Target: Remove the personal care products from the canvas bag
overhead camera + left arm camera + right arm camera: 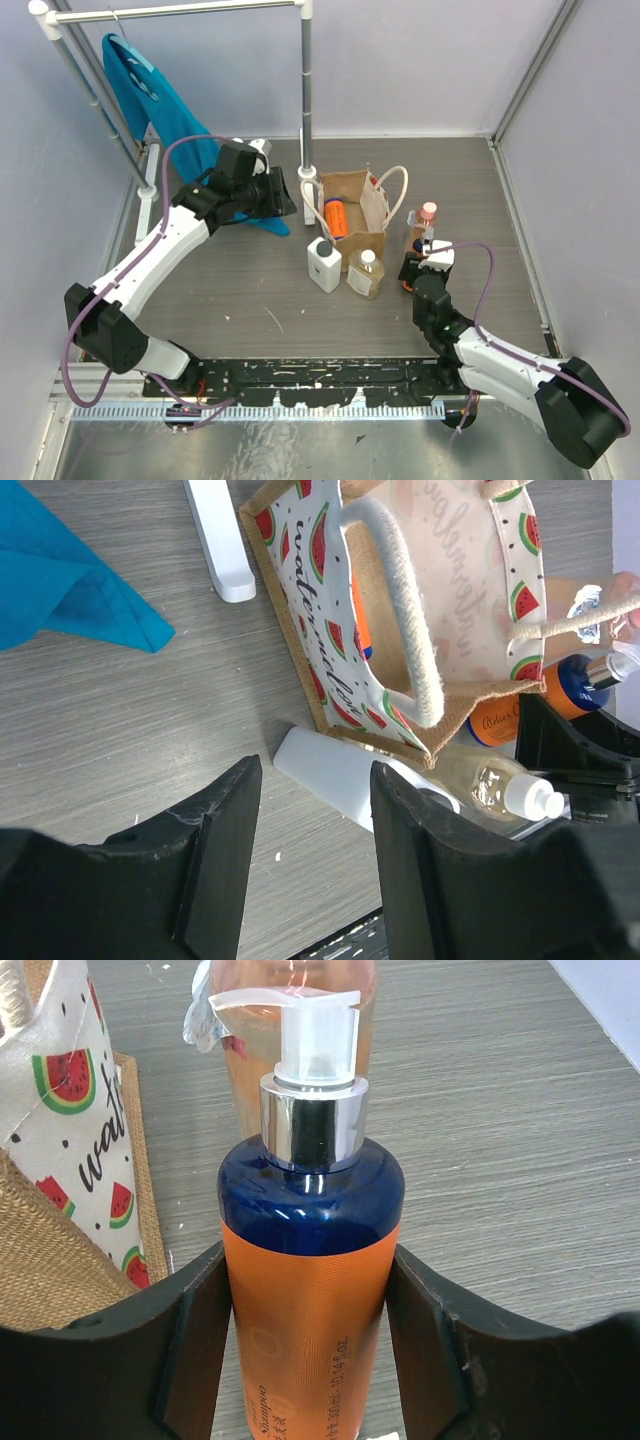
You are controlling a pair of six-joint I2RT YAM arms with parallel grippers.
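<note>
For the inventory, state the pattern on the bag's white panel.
Red watermelon slices on the bag; clearest in left wrist view.

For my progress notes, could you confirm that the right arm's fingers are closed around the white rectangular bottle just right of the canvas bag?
Not quite: the right arm's fingers are closed around the orange bottle with the blue band, not the white rectangular bottle, just right of the canvas bag. The right wrist view shows this.

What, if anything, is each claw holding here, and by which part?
Right claw grips the orange bottle by its orange body, below the blue shoulder. Left claw is open and holds nothing.
</note>
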